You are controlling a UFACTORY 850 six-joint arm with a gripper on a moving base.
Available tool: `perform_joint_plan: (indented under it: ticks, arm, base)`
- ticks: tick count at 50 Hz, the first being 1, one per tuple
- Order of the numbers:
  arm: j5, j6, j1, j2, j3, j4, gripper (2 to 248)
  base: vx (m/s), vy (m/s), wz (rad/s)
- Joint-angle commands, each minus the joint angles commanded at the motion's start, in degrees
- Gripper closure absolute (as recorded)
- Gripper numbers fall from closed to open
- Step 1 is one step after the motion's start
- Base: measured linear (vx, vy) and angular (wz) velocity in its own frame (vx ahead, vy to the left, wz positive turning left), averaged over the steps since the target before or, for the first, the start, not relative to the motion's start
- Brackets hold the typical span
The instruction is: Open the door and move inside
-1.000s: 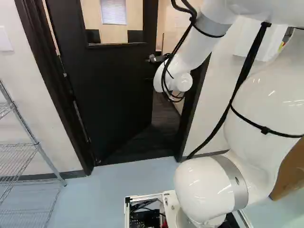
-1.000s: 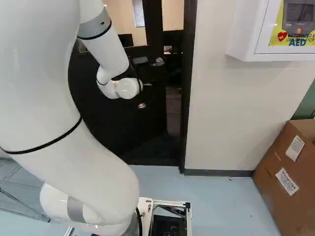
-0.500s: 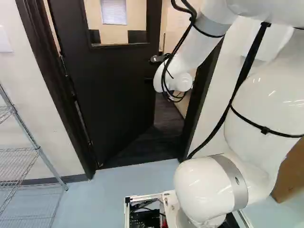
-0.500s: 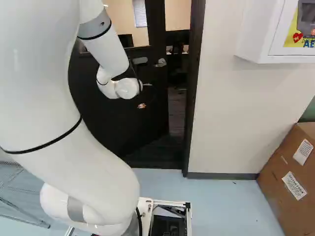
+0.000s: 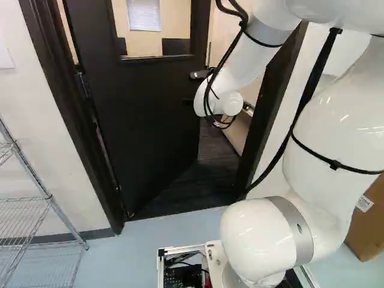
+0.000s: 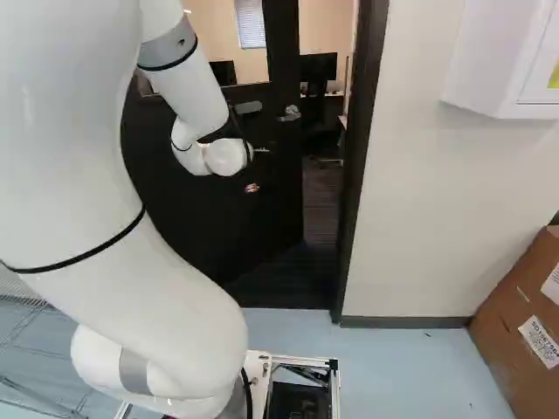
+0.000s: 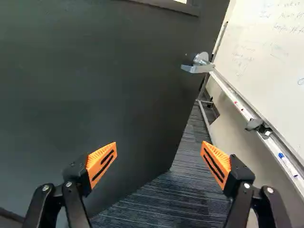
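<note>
Door (image 5: 144,120): ajar dead ahead, standing tall, free edge angling away inside
Gripper (image 6: 251,188): fingers spread wide, facing it
Handle (image 7: 197,66): near that free edge
Whiteboard (image 7: 266,57): along the wall beyond
Doorway: dark floor (image 5: 207,171) showing between door and right-hand frame (image 6: 360,175)

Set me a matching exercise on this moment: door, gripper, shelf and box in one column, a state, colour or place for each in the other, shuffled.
1. door
2. gripper
3. shelf
4. box

A. brown
B. partly open
C. at the left of the left base view
D. fingers apart

Pairs: 1-B, 2-D, 3-C, 4-A
</note>
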Motion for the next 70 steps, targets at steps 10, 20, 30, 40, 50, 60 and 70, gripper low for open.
perform_joint_plan:
  ticks: [10, 20, 30, 40, 50, 60, 70]
  arm:
    - [0.0, 0.0, 0.0, 0.0, 0.0, 0.0, 3]
    - [0.0, 0.0, 0.0, 0.0, 0.0, 0.0, 3]
    - [0.0, 0.0, 0.0, 0.0, 0.0, 0.0, 3]
    - [0.0, 0.0, 0.0, 0.0, 0.0, 0.0, 3]
    - [0.0, 0.0, 0.0, 0.0, 0.0, 0.0, 3]
    - [0.0, 0.0, 0.0, 0.0, 0.0, 0.0, 3]
    - [0.0, 0.0, 0.4, -0.7, -0.7, 0.0, 3]
  base:
    - [0.110, 0.091, -0.020]
    - [0.113, 0.093, -0.018]
    - [0.111, 0.096, -0.016]
    - [0.108, 0.089, -0.019]
    - [0.110, 0.090, -0.021]
    - [0.109, 0.088, -0.012]
    - [0.055, 0.046, -0.003]
